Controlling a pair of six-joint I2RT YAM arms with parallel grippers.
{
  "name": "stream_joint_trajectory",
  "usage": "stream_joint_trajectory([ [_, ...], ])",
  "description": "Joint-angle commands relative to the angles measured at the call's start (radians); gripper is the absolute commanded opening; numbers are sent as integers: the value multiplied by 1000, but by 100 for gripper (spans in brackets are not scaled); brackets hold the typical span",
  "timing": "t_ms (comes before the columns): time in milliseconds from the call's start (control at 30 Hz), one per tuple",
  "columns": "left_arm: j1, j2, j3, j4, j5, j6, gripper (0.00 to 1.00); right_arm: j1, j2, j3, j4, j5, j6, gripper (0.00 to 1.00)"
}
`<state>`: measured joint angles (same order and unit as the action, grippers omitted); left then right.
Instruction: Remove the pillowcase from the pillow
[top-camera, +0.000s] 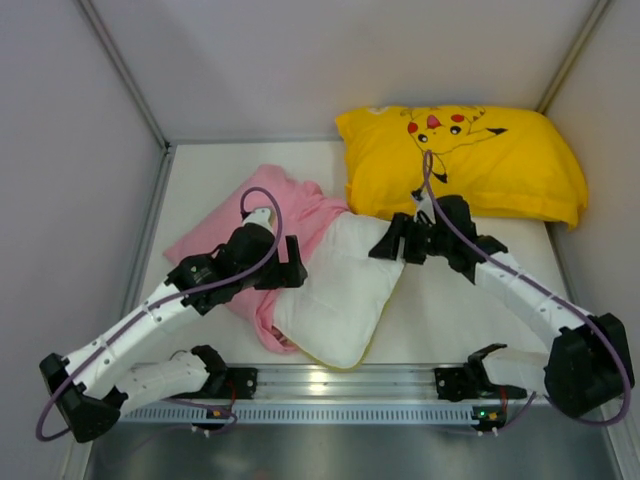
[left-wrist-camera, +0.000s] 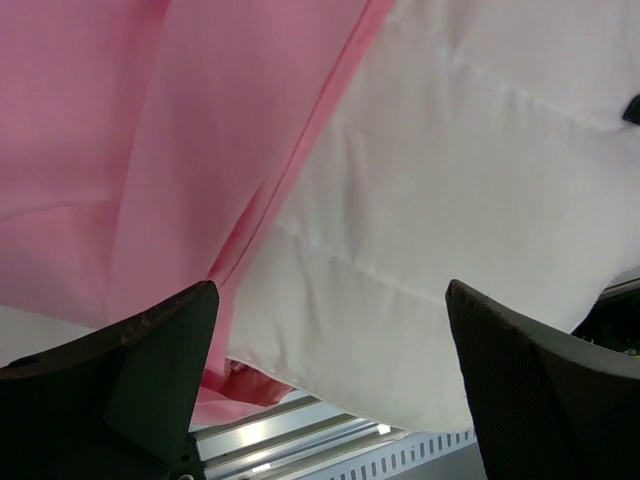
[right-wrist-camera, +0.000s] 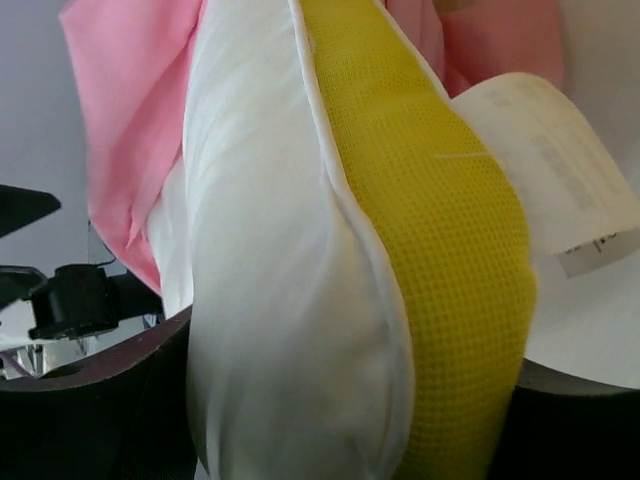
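On the desk, right claw was still part open around the half-bared pillow while left claw hung released, needing to grab the pink pillowcase and peel.

You had bare table right of the pillow, open down to the rail at the near edge, though the right arm slanted across it. The yellow cartoon pillow filled the back right corner, just behind the right gripper. Left, the bunched pillowcase blocked you; a clear strip ran behind it to the back wall.
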<state>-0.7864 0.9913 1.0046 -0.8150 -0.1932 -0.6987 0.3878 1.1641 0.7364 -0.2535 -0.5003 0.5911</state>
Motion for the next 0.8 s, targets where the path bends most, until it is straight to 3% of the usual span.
stream_joint_trajectory([
  [0, -1, -89, -33, 10, -18, -18, 99, 69, 71, 231, 62, 29, -14, 66],
  [167, -1, -141, -31, -38, -23, -31, 99, 72, 239, 463, 28, 49, -30, 71],
  [267, -1, -143, -14, -67, -34, -22, 99, 72, 327, 599, -88, 101, -68, 73],
  [433, -1, -61, 64, -70, -89, 42, 99, 72, 299, 457, -41, 108, -86, 72],
  [533, -1, 77, 170, -70, -117, 103, 99, 77, 286, 374, -6, 49, -96, 62],
  [567, 1, 122, 225, -70, -121, 119, 99, 82, 279, 332, 11, 37, -102, 47],
  [633, 10, 244, 281, -70, -150, 156, 99, 85, 253, 296, 42, 40, -103, 27],
  [667, 16, 285, 337, -70, -153, 178, 99, 86, 244, 267, 48, 49, -105, 3],
  [767, 68, 420, 458, -70, -147, 235, 99, 85, 189, 218, 59, 43, -109, 0],
])
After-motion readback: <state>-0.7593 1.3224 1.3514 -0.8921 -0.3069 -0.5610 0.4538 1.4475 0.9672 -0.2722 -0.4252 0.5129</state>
